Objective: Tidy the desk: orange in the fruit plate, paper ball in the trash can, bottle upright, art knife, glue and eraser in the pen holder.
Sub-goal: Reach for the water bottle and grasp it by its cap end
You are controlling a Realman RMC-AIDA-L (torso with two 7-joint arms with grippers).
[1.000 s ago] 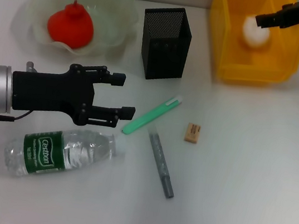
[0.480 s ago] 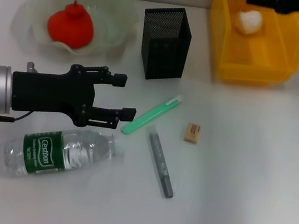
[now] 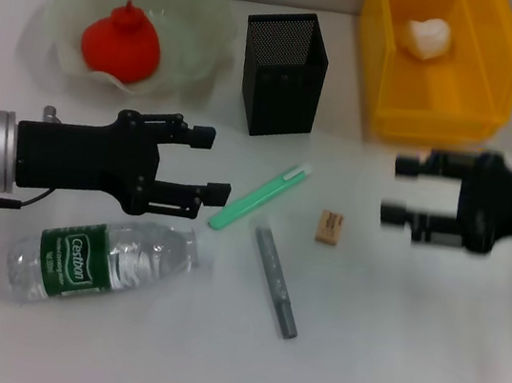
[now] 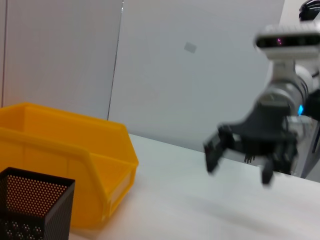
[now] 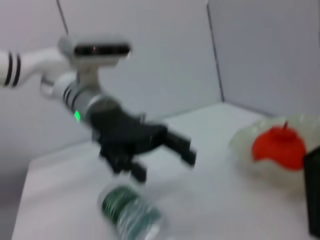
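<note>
The eraser (image 3: pixel 330 227) is seen mid-table, just left of the wide-spread, empty right gripper (image 3: pixel 399 189). The left gripper (image 3: pixel 210 162), also spread, is held above the bottle (image 3: pixel 101 260).

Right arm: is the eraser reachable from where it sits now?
Probably yes. The right end effector is open and faces the eraser, with bare desk between them; the green art knife lies on the eraser's far side.
</note>
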